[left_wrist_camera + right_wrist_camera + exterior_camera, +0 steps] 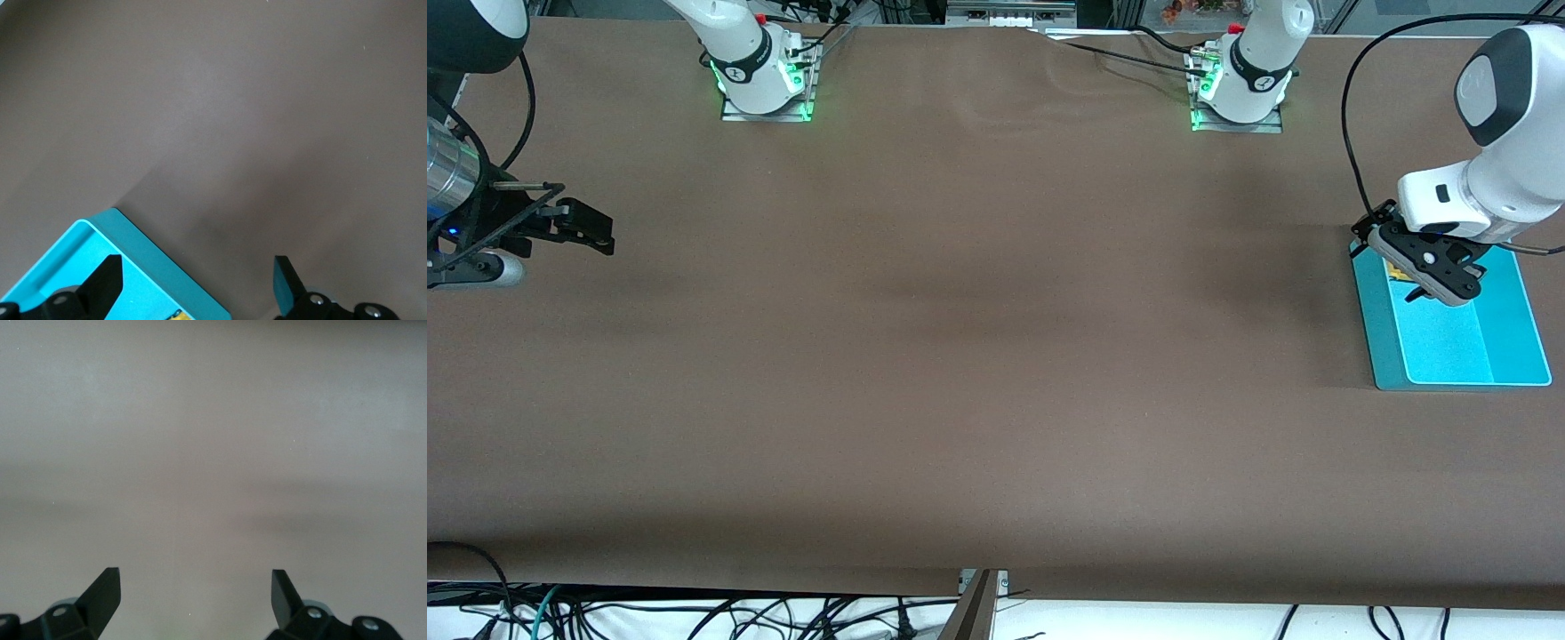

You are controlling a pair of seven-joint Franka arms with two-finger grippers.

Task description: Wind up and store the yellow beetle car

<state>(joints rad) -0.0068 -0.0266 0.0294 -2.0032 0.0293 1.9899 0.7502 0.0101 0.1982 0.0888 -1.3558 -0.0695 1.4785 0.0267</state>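
At the left arm's end of the table, left gripper [1436, 277] over the turquoise bin [1507, 351], fingers apart, yellow beetle car [176, 316] in the bin beneath it, right gripper [591, 229] waiting at the table's nine o'clock edge, fingers apart

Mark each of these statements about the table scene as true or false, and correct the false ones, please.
1. The small yellow beetle car lies inside the shallow turquoise plastic bin. True.
2. The left tool grips the car. False: its fingers stand apart, empty, over the bin.
3. The right tool is shut. False: it is open, over bare brown table at the right arm's end.
4. The bin sits at the left arm's end of the table. True.
5. Two bins stand on the table. False: only one.
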